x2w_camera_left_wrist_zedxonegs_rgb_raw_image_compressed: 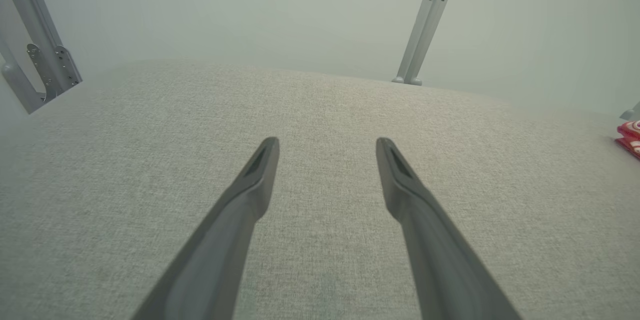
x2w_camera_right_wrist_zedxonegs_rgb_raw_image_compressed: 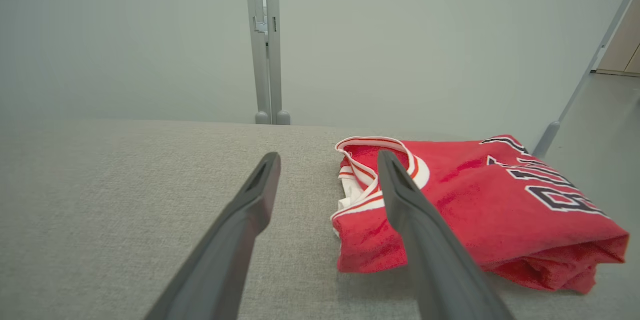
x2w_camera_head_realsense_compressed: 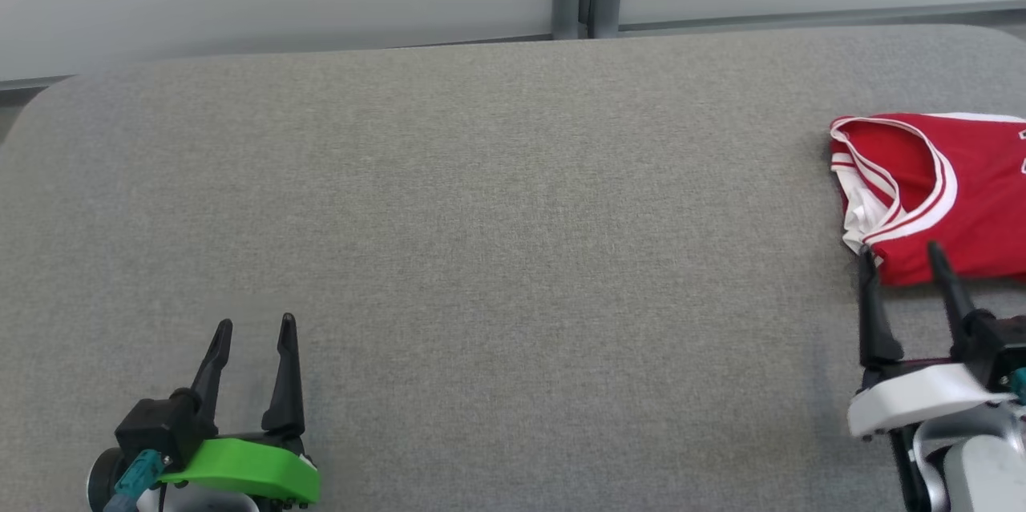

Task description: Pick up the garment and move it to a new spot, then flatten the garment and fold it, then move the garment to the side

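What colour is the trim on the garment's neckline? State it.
Neckline trim: white with red stripes, on the red garment; clearest in right wrist view.

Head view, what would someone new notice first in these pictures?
The folded red fabric jersey with white trim jumps out, lying at the far right of the wide grey cloth-covered table. The right claw stands open at the jersey's near edge, holding nothing. The left claw, on its bright green mount, is open above the cloth at the lower left.
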You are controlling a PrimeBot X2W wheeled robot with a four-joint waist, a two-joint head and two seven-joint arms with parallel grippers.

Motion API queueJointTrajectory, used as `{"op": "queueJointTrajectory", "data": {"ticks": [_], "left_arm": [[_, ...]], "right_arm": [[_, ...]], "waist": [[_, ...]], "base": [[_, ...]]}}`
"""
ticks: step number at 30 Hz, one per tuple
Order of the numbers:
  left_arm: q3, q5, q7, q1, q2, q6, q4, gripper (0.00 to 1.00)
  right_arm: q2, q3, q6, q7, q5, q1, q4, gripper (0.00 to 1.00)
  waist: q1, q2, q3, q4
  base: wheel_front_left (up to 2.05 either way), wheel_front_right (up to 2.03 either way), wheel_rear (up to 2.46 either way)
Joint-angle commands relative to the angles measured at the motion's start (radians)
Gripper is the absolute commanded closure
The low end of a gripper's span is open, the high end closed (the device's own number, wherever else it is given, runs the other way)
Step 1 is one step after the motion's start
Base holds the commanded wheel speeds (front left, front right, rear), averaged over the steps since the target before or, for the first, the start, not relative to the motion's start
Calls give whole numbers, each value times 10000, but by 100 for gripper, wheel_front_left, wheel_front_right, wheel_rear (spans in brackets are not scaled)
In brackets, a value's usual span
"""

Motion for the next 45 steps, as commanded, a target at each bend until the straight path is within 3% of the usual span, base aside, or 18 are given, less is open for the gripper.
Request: {"op": "queueJointTrajectory", "data": {"ticks": [1,10,25,45], "left_arm": [[155,125,-40,69,-33,-85,62,0],[1145,459,-37,271,-370,-399,425,0],[1714,974,-39,453,-761,-969,518,0],[2027,1345,-38,582,-1018,-1217,648,0]], "right_arm": [[163,39,-5,-34,-41,285,7,0],[826,-135,-7,-42,-856,1099,-156,0],[857,-709,-7,-44,-1101,1292,-88,0],[858,-714,-7,-45,-1089,1416,50,0]], "waist": [[0,72,-472,524],[0,72,-679,705],[0,72,-787,523],[0,72,-1029,304]], "base": [[0,0,0],[0,0,0],[0,0,0],[0,0,0]]}}
